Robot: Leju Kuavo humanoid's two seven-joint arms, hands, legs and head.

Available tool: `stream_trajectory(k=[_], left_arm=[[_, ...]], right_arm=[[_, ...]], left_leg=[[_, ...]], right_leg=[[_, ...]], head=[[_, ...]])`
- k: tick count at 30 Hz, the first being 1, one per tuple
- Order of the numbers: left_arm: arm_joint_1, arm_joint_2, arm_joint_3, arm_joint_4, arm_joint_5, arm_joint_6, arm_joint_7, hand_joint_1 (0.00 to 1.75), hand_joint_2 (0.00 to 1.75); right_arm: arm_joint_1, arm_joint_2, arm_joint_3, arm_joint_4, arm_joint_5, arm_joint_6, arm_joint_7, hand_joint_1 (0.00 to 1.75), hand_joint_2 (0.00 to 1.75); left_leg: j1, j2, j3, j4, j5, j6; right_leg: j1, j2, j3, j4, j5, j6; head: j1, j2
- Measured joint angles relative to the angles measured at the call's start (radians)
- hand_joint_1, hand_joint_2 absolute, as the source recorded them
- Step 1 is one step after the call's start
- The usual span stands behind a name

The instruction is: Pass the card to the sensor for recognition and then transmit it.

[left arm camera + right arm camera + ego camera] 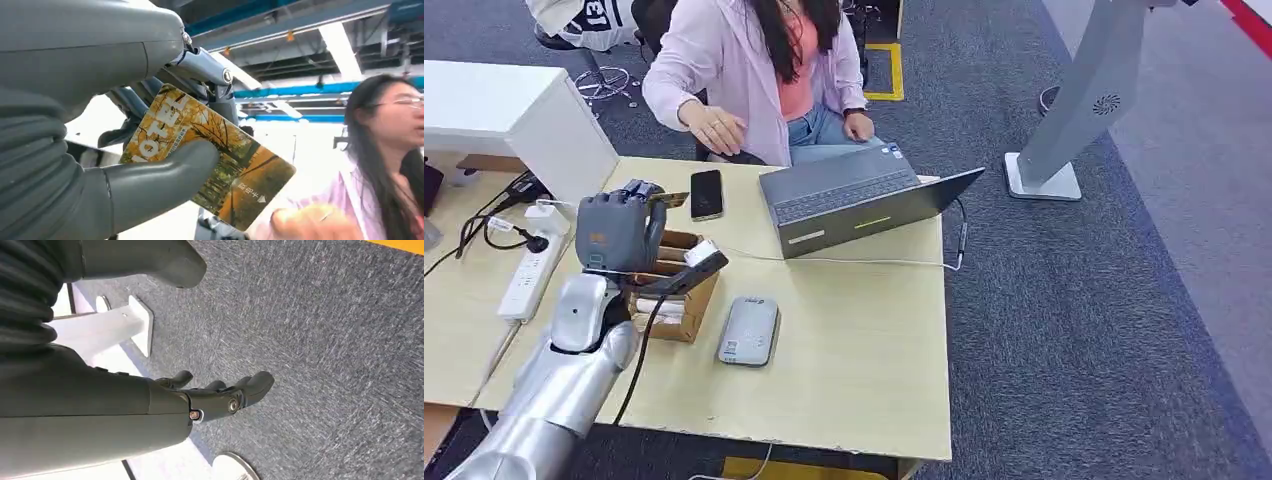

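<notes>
- Head view: the left hand (620, 232) is raised above the left part of the bench (864, 350), its back toward the camera, with the silver arm rising from the near-left corner.
- Left wrist view: the left hand (100, 130) pinches the card (215, 165) between the thick thumb and the darker fingers behind it; the card is yellow-orange with a tree picture and the word "HOTEL", and one corner sticks out free of the hand.
- In the head view a thin yellow edge of the card (667, 198) shows at the top of the hand.
- The sensor (749, 331), a flat grey-white device, lies on the bench toward the near edge, just beside a cardboard box (676, 295) that sits under the raised hand.
- A dark phone (707, 194) lies near the far edge, and an open laptop (864, 200) stands toward the far-right corner.
- A white power strip (532, 268) with plugged cables lies near the left edge.
- A person (754, 70) in a pale pink jacket sits behind the far edge, one hand on the laptop side.
- Right wrist view: the right hand (200, 390) hangs over grey carpet (325, 340), fingers spread loosely and holding nothing.
</notes>
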Motion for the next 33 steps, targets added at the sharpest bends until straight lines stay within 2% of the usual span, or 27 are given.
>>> stream_trajectory(k=[6, 23, 24, 33], left_arm=[[-0.064, 0.027, 0.067, 0.005, 0.017, -0.025, -0.046, 1.75, 1.75], [-0.102, 0.038, 0.09, 0.048, 0.001, -0.026, -0.041, 1.75, 1.75], [-0.104, 0.039, 0.092, 0.052, 0.001, -0.026, -0.041, 0.0, 1.75], [-0.103, 0.033, 0.101, 0.072, 0.0, -0.016, -0.045, 0.0, 1.75]], right_arm=[[0.0, 0.0, 0.002, 0.002, 0.013, 0.001, 0.001, 0.0, 1.75], [-0.001, 0.0, 0.003, 0.003, 0.015, 0.006, 0.0, 0.0, 1.75], [-0.001, 0.0, 0.003, 0.003, 0.016, 0.006, 0.0, 0.0, 1.75], [-0.002, 0.0, 0.005, 0.003, 0.018, 0.006, -0.007, 0.0, 1.75]], left_leg=[[0.0, 0.0, 0.0, 0.0, 0.0, 0.0], [0.0, 0.0, 0.0, 0.0, 0.0, 0.0], [0.0, 0.0, 0.0, 0.0, 0.0, 0.0], [0.0, 0.0, 0.0, 0.0, 0.0, 0.0]], right_leg=[[0.0, 0.0, 0.0, 0.0, 0.0, 0.0], [0.0, 0.0, 0.0, 0.0, 0.0, 0.0], [0.0, 0.0, 0.0, 0.0, 0.0, 0.0], [0.0, 0.0, -0.001, 0.0, 0.0, 0.0]], head=[[0.0, 0.0], [0.0, 0.0], [0.0, 0.0], [0.0, 0.0]])
